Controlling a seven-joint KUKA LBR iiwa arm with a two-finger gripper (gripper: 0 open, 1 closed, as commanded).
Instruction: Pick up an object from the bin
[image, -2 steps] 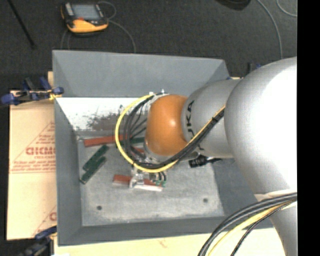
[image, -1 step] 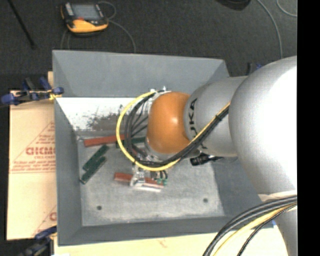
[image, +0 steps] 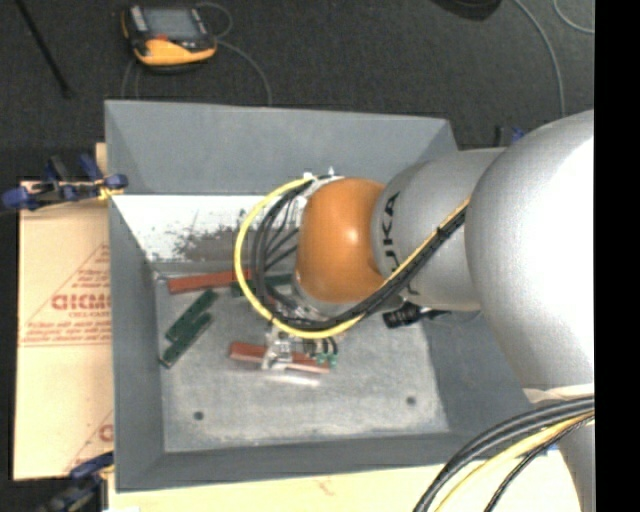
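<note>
Bin (image: 280, 150): grey sheet metal, matt. Walls smooth, floor finely speckled and rougher-looking, with a dark scuffed patch (image: 195, 238) on the back slope. Orange wrist cover (image: 340, 250): smooth, glossy, plastic-like. Arm shell (image: 530, 230): silver, smooth, soft sheen. Green strips (image: 188, 325) and red bar (image: 200, 283): matt, plastic by look.

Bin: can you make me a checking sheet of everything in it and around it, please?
Surface: grey bin, floor bare at the near side; dark specks on the far slope.
Job's things: reddish block and pale stick on the middle floor, right by the gripper.
Clutter: red bar and green strips at the left.
Grippers: gripper low over the middle floor, under the orange cover.
Cables: yellow cable loops round the cover.
Surroundings: orange-and-black gadget on the dark floor behind the bin.
</note>
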